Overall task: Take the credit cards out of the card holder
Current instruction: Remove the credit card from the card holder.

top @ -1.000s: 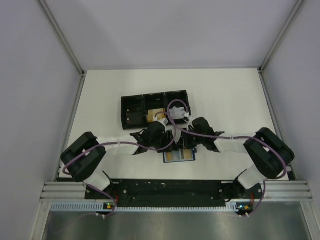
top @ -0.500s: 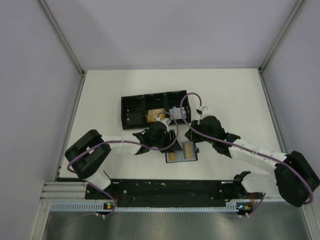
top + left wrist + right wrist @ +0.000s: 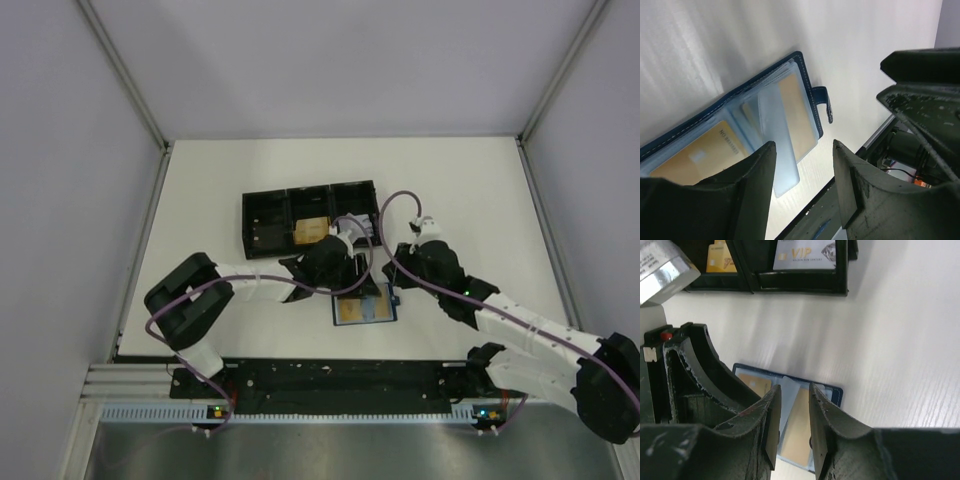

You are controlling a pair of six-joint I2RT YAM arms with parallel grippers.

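**Item 1 – L gripper** (image 3: 802, 170): black, two-finger. Jaws are set well apart w/ nothing betw. them. It is hung over item 3, which is seen straight past the fingertips.

**Item 2 – R gripper** (image 3: 794, 395): black, two-finger. Jaws are parted by a narrow gap and nothing is clamped. Item 3 is seen through the gap, just beyond the tips.

**Item 3 – small dark-blue folding card holder** (image 3: 750, 125) w/ pale blue-grey clear sleeves: laid open and flat on the white table (image 3: 470, 190), under and betw. both grippers. The snap tab (image 3: 824, 102) is stuck out at the edge to the right of the L fingers. One clear sleeve is fanned out toward the L gripper.

**Item 4 – thin orange-tan rectangular credit cards** (image 3: 705, 152): at least two are seen inside the sleeves, one beside the left L finger and one ahead of the gap. An exact count cannot be told.

**Item 5 – black plastic three-compartment tray** (image 3: 246, 225): placed beyond both grippers, apart from item 3. An orange-tan loose card (image 3: 720, 260) is held in one compartment. A silver-white card marked "VIP" (image 3: 805, 255) is held in the next one, to the right as seen from the R wrist.
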